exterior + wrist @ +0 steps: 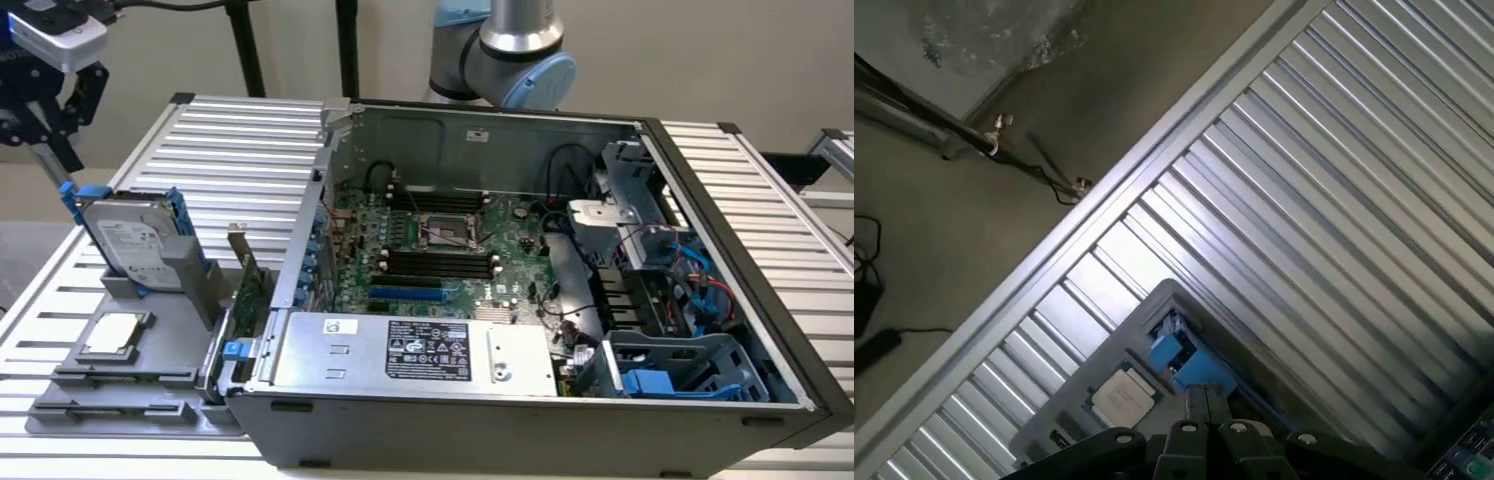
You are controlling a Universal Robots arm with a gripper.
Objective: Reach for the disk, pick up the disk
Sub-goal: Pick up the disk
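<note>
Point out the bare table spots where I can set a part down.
Free: ribbed table behind the disk, up to the computer case; also the strip past the case on the exterior view's right. Crowded: the grey holder with disk and CPU chip.

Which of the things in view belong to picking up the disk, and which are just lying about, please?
For the job:
- disk, upright in the grey holder
- gripper, close by the disk's top blue rail; contact unclear

Lying about:
- CPU chip, flat on the holder's base
- open computer case
- silver box with black label, inside the case
- motherboard
</note>
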